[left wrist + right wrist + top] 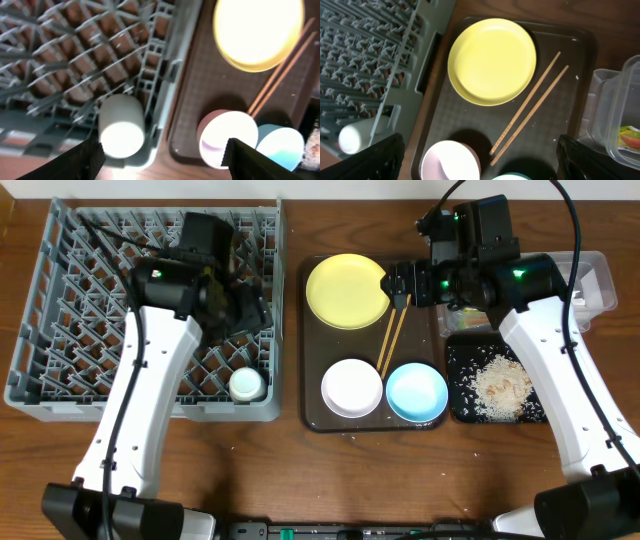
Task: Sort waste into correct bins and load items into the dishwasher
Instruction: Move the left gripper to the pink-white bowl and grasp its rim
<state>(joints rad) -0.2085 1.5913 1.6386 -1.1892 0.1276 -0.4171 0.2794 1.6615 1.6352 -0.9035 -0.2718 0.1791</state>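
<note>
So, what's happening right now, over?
Left gripper open, right gripper open, both empty. White cup in dish rack; yellow plate, chopsticks, white bowl, blue bowl on brown tray. Nothing in the way.

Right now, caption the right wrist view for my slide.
Open right tool above brown tray: yellow plate, two chopsticks, white bowl.

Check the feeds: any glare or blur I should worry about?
Left wrist: soft overall, yellow plate and white cup blown out by glare. Right wrist: sharp, chopsticks crisp, even light. Overhead: clear, only soft arm shadows on the table.
</note>
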